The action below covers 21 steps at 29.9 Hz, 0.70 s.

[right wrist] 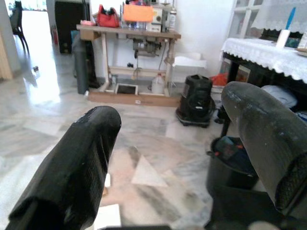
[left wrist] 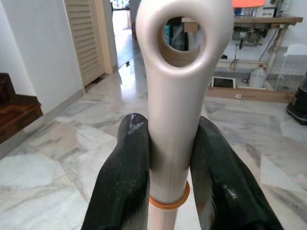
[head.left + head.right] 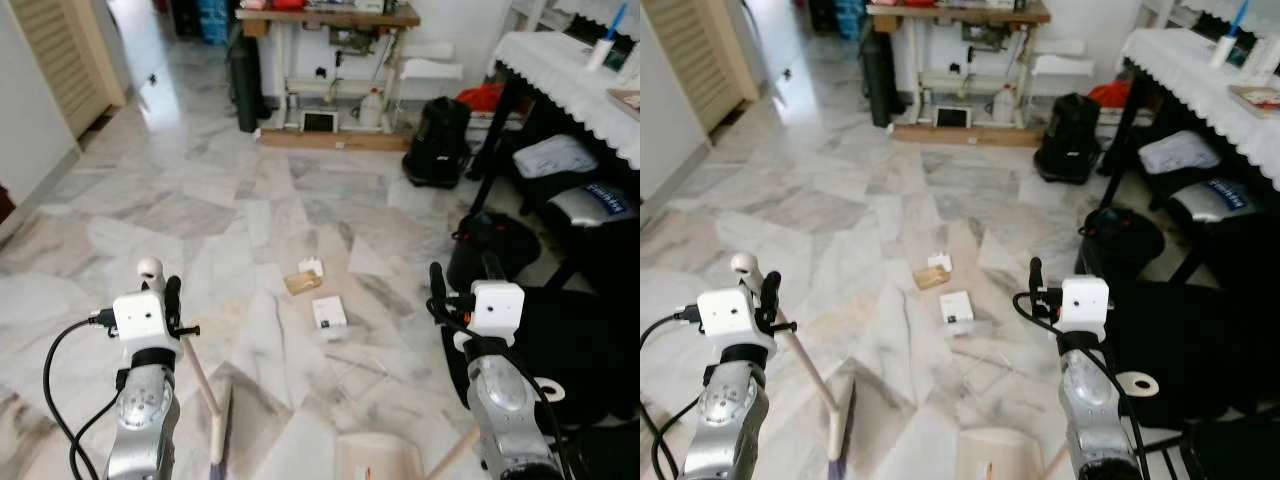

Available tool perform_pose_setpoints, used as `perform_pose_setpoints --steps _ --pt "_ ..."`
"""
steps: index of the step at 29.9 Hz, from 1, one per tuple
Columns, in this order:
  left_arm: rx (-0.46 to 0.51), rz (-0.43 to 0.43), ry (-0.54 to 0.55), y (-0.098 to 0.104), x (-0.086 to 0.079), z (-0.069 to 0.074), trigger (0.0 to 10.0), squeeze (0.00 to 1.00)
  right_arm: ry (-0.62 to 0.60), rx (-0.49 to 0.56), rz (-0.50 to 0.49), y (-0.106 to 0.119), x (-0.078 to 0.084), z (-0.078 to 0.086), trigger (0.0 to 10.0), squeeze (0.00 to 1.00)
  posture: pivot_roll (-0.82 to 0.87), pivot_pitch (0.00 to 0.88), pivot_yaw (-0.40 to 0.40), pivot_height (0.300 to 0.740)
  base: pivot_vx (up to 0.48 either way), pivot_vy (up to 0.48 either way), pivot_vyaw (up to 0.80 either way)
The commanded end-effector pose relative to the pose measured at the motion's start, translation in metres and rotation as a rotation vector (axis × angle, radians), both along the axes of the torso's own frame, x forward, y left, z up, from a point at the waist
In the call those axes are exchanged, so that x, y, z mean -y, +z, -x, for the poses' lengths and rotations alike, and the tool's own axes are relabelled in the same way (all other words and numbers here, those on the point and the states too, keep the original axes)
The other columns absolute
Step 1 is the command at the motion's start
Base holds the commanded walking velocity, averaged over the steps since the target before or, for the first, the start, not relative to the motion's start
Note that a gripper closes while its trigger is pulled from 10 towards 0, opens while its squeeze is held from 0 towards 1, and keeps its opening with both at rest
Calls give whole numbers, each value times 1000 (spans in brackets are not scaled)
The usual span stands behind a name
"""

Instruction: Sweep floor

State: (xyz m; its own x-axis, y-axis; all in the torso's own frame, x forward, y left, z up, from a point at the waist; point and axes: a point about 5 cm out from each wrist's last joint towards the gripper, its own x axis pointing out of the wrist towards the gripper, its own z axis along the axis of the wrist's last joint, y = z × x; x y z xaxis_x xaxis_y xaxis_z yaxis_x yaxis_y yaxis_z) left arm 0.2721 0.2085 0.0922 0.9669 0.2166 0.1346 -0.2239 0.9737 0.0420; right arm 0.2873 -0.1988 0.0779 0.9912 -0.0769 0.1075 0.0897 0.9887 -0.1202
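Note:
My left gripper [image 2: 168, 143] is shut on the top of a cream broom handle [image 2: 175, 76] with a hanging hole. The handle [image 3: 195, 370] slants down to the broom head [image 3: 220, 430] on the marble floor between my arms. A beige dustpan [image 3: 375, 460] lies at the bottom centre, its handle [image 3: 452, 455] running toward my right arm. My right gripper [image 1: 177, 110] points up and forward, open, with nothing between its fingers. Litter lies ahead: a white box [image 3: 328, 313], a brown scrap [image 3: 302, 283], a small white piece [image 3: 311, 267] and a thin stick [image 3: 355, 360].
A table with a white cloth [image 3: 570, 60] and dark clutter under it line the right side. A black bucket [image 3: 490, 245] and black bag [image 3: 437, 140] stand on the floor there. A sewing table [image 3: 325, 18] is at the back, a louvred door [image 3: 60, 50] far left.

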Motion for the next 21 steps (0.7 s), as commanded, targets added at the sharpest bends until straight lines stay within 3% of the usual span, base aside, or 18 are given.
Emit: perform_pose_setpoints --steps 1,16,21 --pt "36 -3 -4 6 0 -2 10000 0 -8 17 -11 4 1 -2 10000 0 -53 0 -58 740 0 0 0" --pt "33 -13 -9 7 0 -2 10000 0 -9 18 -11 5 1 -2 10000 0 -52 0 -58 740 0 0 0" --pt "37 -12 -5 7 0 -2 10000 0 -10 18 -6 5 1 -3 10000 0 -52 0 -58 740 0 -277 0"
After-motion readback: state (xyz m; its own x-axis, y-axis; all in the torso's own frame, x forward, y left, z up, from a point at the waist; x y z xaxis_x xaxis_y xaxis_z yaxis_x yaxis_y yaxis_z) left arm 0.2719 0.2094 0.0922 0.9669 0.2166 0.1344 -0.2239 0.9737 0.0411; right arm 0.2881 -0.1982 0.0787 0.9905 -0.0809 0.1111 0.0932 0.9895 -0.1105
